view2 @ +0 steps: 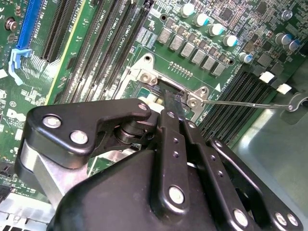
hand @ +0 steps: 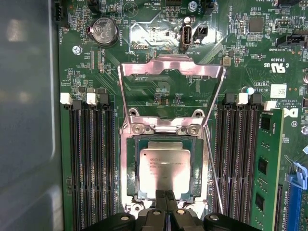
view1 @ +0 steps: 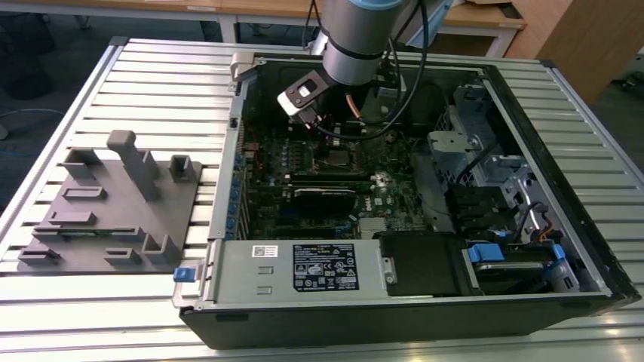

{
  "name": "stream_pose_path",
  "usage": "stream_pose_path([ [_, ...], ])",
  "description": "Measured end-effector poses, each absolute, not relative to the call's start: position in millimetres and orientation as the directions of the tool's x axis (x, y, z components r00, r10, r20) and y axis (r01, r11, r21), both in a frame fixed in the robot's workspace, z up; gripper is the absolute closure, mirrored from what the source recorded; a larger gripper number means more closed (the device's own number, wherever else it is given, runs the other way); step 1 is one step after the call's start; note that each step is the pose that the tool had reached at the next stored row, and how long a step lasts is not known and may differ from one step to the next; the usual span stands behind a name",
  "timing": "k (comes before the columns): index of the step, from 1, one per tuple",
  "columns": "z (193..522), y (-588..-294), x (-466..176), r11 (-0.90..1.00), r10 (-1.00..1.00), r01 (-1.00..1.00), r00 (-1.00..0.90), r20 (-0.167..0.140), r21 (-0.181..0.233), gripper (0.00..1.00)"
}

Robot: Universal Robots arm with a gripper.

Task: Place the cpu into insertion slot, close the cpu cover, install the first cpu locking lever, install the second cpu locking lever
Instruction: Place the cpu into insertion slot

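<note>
exterior view: arm [view1: 357, 38] hangs over the insertion slot [view1: 335, 159]. second wrist view: gripper [view2: 174, 102] jaws look pinched together at the slot's rim. first wrist view: cpu [hand: 166, 168] lies in the slot, cpu cover [hand: 171, 67] flipped open beyond it. imo the chip should sit flat, unforced.

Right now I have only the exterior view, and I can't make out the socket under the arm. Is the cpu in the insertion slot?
Observer: Yes. In the first wrist view the cpu lies flat inside the insertion slot.
Operator: And the cpu cover?
Observer: The cpu cover is open, tilted back off the slot, with green board showing through its window.
Operator: Where is the gripper?
Observer: The gripper is at one edge of the cpu, with its jaws together.
</note>
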State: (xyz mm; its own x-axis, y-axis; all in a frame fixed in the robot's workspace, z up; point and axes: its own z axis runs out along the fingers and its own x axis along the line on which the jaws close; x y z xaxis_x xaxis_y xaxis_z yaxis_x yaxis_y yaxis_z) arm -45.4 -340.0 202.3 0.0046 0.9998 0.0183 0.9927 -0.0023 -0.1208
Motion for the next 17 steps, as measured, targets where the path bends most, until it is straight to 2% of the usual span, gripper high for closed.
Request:
stream_pose_path([
  [17,202.4,-340.0,-45.4,-0.002,1.000,0.992,0.005,0.018,-0.130,0.90],
])
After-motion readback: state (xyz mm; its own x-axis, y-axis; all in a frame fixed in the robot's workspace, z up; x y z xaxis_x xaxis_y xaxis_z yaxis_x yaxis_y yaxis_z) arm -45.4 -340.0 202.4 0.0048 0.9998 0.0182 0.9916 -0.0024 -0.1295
